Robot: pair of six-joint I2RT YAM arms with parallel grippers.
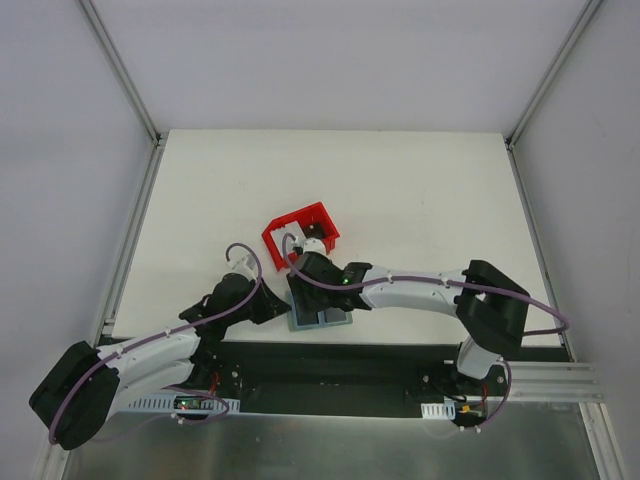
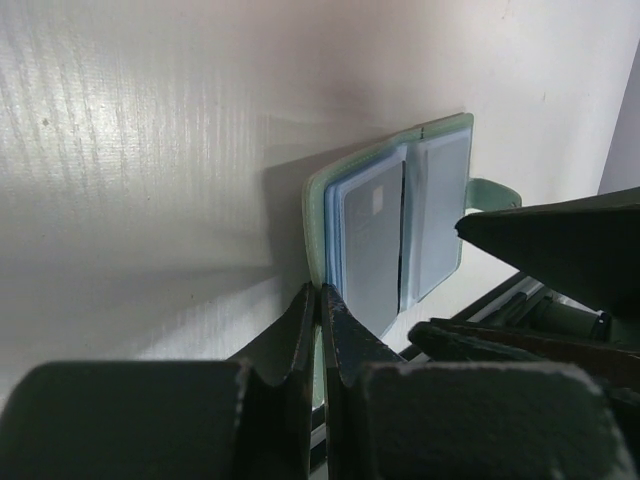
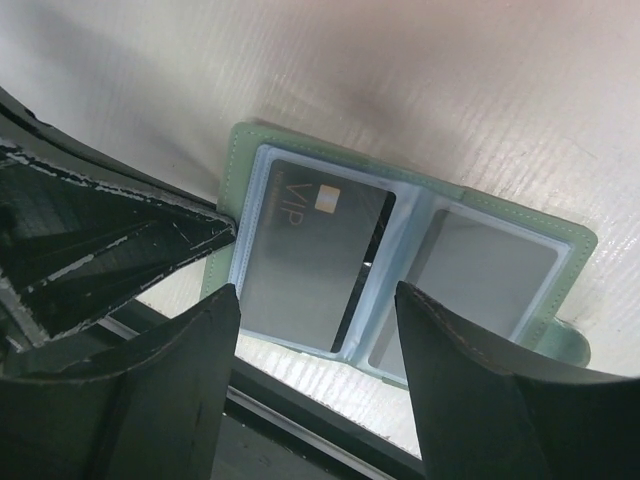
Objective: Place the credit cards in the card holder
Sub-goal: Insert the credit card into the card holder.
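The right hand (image 3: pixel 315 292) spreads its fingers above the pale-green folding card holder (image 3: pixel 238 165), open on the white table (image 3: pixel 450 90), a grey VIP-marked plastic card (image 3: pixel 300 250) pocketed inside.

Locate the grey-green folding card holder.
In the top view, the open grey-green folding card holder lies at the white table's near edge, centre-left, near the red plastic bin, pinched by the left end effector.

One card holder (image 3: pixel 233 165), one red bin (image 1: pixel 295 217), two grey cards (image 3: pixel 305 250) visible.
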